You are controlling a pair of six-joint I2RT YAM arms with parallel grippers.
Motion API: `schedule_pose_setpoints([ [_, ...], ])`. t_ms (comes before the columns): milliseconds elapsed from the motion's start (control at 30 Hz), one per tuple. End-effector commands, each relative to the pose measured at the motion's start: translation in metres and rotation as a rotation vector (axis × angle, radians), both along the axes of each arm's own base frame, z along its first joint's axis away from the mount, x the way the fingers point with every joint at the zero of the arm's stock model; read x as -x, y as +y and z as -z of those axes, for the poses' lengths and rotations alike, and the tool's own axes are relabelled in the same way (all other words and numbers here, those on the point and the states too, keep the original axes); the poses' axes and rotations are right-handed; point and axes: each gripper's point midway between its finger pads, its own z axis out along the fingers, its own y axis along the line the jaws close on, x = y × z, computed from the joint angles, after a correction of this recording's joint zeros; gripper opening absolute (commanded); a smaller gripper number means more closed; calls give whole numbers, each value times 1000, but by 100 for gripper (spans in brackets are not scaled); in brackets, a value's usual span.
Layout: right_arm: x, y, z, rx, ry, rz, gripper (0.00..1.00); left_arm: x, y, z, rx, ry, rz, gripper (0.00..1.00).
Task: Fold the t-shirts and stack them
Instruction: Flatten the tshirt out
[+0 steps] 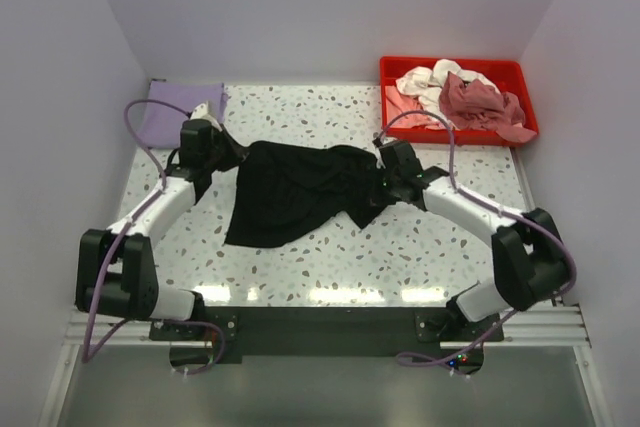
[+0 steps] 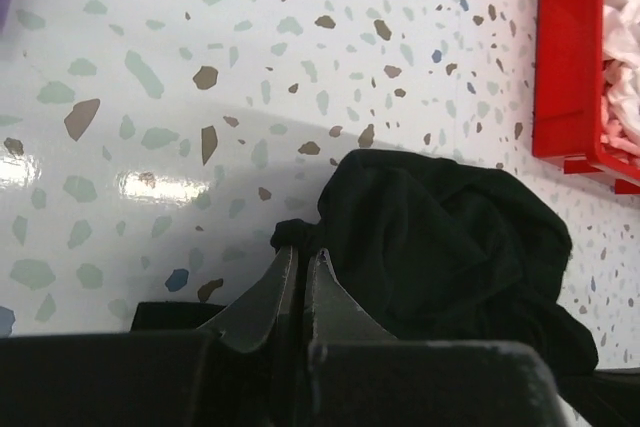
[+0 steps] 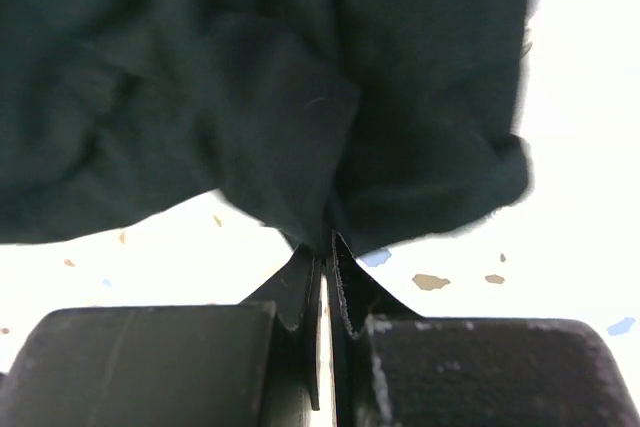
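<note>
A large black t-shirt (image 1: 290, 192) hangs crumpled between my two grippers over the middle of the speckled table. My left gripper (image 1: 226, 155) is shut on its left edge; in the left wrist view the fingertips (image 2: 302, 255) pinch a small fold of the black cloth (image 2: 440, 237). My right gripper (image 1: 385, 175) is shut on the shirt's right edge, and in the right wrist view the black shirt (image 3: 260, 87) rises from the closed gripper tips (image 3: 327, 242). A folded lavender t-shirt (image 1: 180, 112) lies at the back left corner. Pale pink, white and dusty-rose shirts (image 1: 460, 95) are heaped in the red tray.
The red plastic tray (image 1: 455, 67) stands at the back right corner, also seen in the left wrist view as a red tray (image 2: 570, 67). White walls close in the table on three sides. A purple cable loops from each arm.
</note>
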Motion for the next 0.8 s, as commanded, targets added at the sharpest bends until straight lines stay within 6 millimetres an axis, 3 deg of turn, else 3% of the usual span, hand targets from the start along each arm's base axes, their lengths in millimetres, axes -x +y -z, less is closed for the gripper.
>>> schedule_pose_setpoints([
  [0,-29,-1,-99,-64,-281,28,0,2,4,-57,6,-160,-9,0],
  [67,-22,-7,-133,-95,-359,29,0,8,4,-76,17,-202,-6,0],
  [133,-15,-11,-160,-116,-411,25,0,17,6,-112,34,-286,-16,0],
  [167,-8,-15,-182,-139,-465,30,0,25,7,-117,35,-283,-19,0],
  [233,-2,-24,-210,-141,-515,44,0,38,10,-158,47,-377,-26,0],
  [267,3,-29,-224,-148,-547,48,0,44,12,-168,47,-389,-31,0],
  [300,11,-34,-253,-178,-610,55,0,55,14,-189,48,-444,-32,0],
  [367,22,-45,-289,-198,-687,67,0,74,20,-226,53,-517,-50,0],
  [500,64,-61,-361,-291,-842,39,0,117,27,-293,67,-666,-60,0],
  [533,72,-62,-370,-305,-854,22,0,126,29,-304,69,-695,-62,0],
  [633,114,-59,-423,-437,-951,-81,0,171,33,-352,92,-842,-54,0],
  [667,117,-60,-425,-442,-959,-80,0,175,33,-359,95,-859,-53,0],
  [700,130,-59,-442,-485,-989,-116,0,195,36,-380,105,-924,-53,0],
  [767,151,-63,-469,-532,-1048,-152,0,216,39,-399,112,-982,-60,0],
])
